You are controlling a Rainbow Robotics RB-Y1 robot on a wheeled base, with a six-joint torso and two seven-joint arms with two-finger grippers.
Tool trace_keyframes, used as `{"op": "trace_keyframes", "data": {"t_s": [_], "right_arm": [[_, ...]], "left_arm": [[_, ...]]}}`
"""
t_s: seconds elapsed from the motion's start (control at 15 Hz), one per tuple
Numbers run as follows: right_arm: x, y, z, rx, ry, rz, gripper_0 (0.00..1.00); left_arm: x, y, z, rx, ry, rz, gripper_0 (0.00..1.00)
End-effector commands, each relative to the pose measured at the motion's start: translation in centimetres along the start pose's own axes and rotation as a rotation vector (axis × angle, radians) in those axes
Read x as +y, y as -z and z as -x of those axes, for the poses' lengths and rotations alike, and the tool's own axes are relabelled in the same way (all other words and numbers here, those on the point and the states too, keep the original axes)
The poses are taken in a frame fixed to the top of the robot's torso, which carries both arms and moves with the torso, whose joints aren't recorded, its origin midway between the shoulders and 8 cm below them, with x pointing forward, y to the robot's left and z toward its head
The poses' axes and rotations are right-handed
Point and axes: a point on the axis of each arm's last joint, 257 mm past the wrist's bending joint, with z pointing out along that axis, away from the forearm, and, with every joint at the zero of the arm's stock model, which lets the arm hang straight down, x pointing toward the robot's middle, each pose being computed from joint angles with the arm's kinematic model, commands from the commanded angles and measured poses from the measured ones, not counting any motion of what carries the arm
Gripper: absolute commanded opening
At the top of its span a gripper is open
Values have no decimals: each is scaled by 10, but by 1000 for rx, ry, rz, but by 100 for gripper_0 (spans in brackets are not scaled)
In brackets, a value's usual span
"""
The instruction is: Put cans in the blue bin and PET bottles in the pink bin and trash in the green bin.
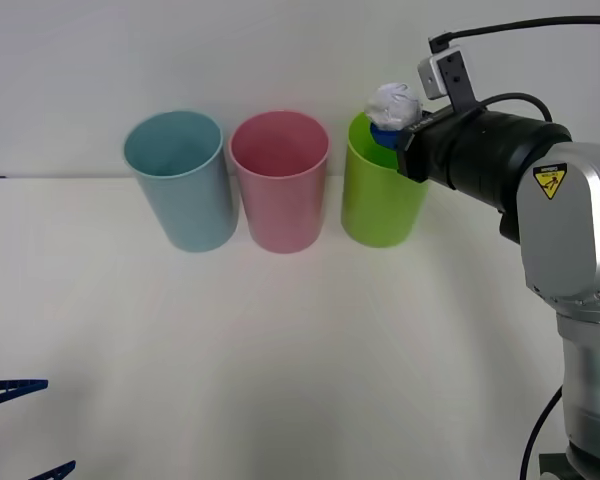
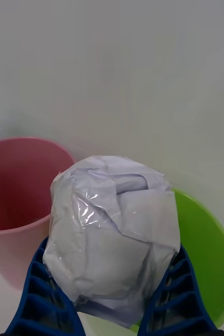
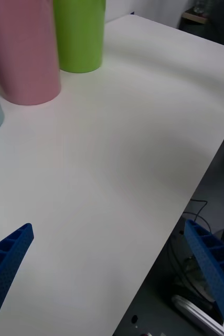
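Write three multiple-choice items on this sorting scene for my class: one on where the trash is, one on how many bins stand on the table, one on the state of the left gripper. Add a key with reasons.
1. Where is the trash?
A. Inside the blue bin
B. Held above the rim of the green bin
C. Lying on the table

2. How many bins stand on the table?
A. Two
B. Three
C. Four

3. What state is the left gripper in?
A. Open, holding nothing
B. Shut on a can
C. Shut on the trash

Key:
1 B, the right gripper grips the crumpled ball over the green bin's opening.
2 B, the blue bin, pink bin and green bin stand in a row.
3 A, its jaws are spread wide over bare table.
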Motion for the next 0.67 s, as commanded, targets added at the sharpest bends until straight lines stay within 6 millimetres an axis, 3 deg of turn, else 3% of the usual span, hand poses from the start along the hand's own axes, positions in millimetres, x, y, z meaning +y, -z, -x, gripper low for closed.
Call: {"op": "trace_keyframes", "data": {"t_s": [0.07,0.67], "right_arm": [[-7,-3,1,3,0,-10,0],[-31,-33,-5,54,-13,-44,0]], "left_arm": [[0,0,0,0,0,0,100],[0,0,0,0,0,0,100]]}}
